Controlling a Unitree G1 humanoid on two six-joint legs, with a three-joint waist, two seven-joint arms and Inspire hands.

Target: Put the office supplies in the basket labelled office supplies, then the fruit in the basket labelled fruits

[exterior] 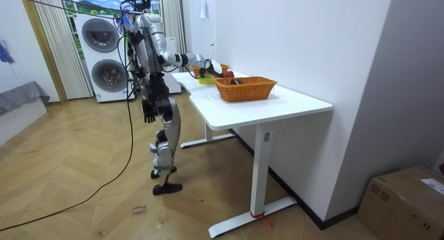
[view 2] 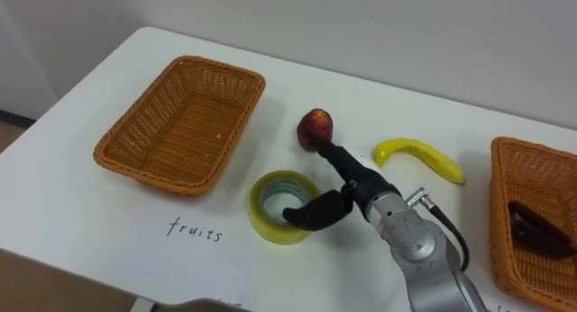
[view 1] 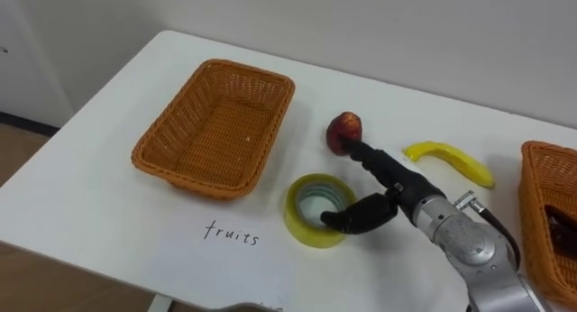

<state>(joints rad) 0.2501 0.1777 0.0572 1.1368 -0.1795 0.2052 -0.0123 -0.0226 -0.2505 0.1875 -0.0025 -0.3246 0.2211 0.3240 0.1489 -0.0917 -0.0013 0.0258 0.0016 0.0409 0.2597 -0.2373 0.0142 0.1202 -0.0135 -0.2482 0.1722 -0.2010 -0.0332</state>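
- A white table point(view 1: 90, 195) stands against a plain white wall point(exterior: 277, 32), above a wooden herringbone floor point(exterior: 83, 191).
- On it, an empty brown wicker basket point(view 1: 194, 177) sits far left, and a second wicker basket point(view 1: 534, 208) sits right.
- The right hand point(view 1: 392, 181) reaches out unclenched, straight fingertips point(view 1: 359, 150) touching a red round fruit point(view 1: 343, 130) and thumb over a yellow tape roll point(view 1: 302, 220).
- A yellow banana point(view 1: 448, 160) lies right of the fruit.
- The left hand point(exterior: 148, 114) hangs at the robot's side.
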